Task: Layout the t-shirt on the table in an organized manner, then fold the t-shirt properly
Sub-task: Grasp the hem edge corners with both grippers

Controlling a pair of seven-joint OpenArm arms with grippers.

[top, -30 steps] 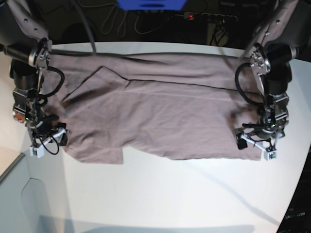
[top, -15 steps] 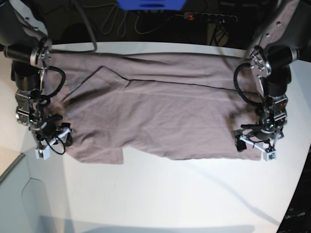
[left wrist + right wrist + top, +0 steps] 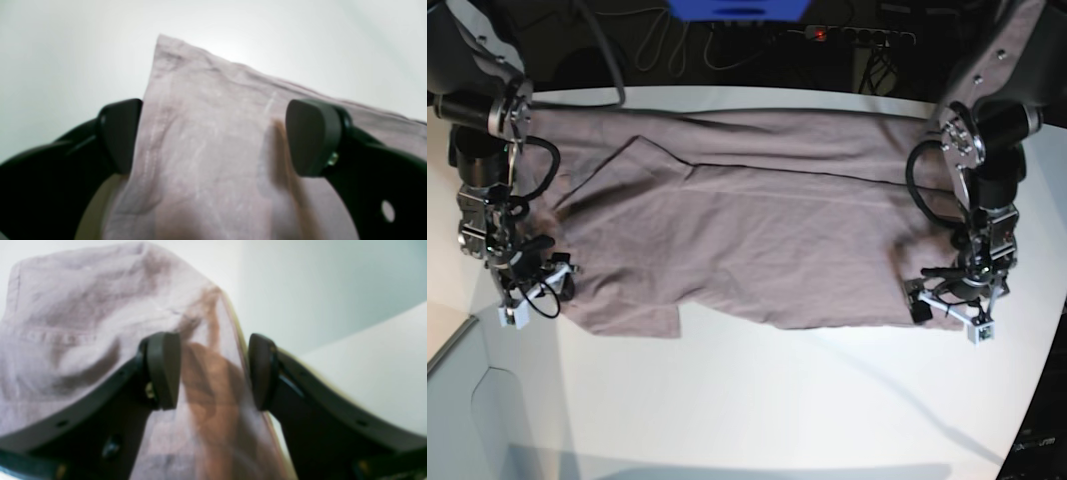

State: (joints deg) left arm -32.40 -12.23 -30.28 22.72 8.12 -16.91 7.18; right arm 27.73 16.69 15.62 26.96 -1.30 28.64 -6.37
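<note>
The mauve-grey t-shirt (image 3: 747, 220) lies spread wide across the white table (image 3: 757, 400), with one layer folded over along its far side. My left gripper (image 3: 947, 305) is at the shirt's near right corner. In the left wrist view its jaws (image 3: 213, 136) stand wide open, straddling that corner of the t-shirt (image 3: 206, 150). My right gripper (image 3: 535, 290) is at the shirt's near left edge. The right wrist view shows it (image 3: 213, 370) open, one finger (image 3: 163, 370) resting on the t-shirt (image 3: 66, 323), the other at the cloth's edge.
Cables and a power strip (image 3: 857, 35) lie behind the table's curved far edge. A blue object (image 3: 737, 8) sits at the top centre. Bare tabletop stretches in front of the shirt, and the table's edge runs close by at the lower left (image 3: 457, 340).
Both grippers have shifted slightly: the left one came a little nearer over the shirt's right corner, and the right one edged inward on the left edge. The shirt lies as before.
</note>
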